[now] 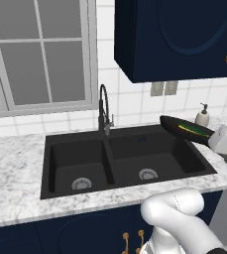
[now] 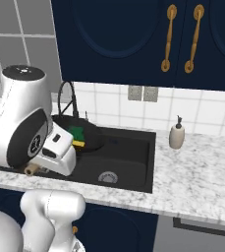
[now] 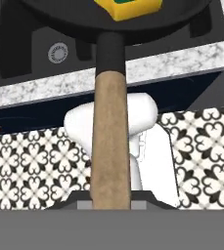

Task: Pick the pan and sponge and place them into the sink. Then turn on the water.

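Observation:
The black pan [image 1: 179, 127] hangs tilted in the air over the right end of the black double sink [image 1: 135, 155]. The yellow-and-green sponge [image 1: 194, 130] lies inside it. My gripper [image 3: 111, 199] is shut on the pan's wooden handle [image 3: 110, 141], which runs up the middle of the hand view to the pan [image 3: 118, 22] and the sponge [image 3: 128, 7]. In the right base view the pan [image 2: 92, 139] with the sponge [image 2: 77, 135] sits above the sink [image 2: 133, 158], just ahead of my white hand. No water comes from the faucet [image 1: 103, 110].
A beige soap dispenser [image 1: 202, 115] stands on the marble counter [image 1: 16, 173] to the right of the sink's right end, well clear of the pan. A blue wall cabinet [image 1: 174, 34] hangs above it. The right basin's drain [image 1: 148, 174] lies below the pan.

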Available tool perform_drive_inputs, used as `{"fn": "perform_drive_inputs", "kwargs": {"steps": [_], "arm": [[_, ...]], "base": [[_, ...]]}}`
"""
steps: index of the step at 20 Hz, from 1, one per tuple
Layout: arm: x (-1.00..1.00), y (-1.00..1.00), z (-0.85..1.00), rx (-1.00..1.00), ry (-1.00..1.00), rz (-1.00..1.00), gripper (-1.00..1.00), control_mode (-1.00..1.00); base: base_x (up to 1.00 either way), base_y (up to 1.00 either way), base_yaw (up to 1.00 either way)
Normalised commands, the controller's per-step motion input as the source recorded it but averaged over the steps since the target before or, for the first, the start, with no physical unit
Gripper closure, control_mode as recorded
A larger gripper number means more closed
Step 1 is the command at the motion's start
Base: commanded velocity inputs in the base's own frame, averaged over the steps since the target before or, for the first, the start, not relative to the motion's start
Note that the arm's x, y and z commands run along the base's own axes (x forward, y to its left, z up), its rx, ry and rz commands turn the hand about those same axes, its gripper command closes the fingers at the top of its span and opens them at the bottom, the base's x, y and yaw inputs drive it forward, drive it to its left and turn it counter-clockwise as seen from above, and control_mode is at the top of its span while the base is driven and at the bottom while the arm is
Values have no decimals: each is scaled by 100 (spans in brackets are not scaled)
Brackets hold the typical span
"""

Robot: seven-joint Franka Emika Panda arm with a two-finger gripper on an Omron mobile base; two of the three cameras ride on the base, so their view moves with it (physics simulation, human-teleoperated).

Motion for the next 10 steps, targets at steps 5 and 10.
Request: {"fn": "perform_drive_inputs", "kwargs": {"steps": [5, 10], "arm": [[44, -72, -12, 0, 2, 18, 100, -100], [61, -16, -30, 0, -1, 33, 100, -100]], "base": [[0, 0, 0], [0, 0, 0]]}}
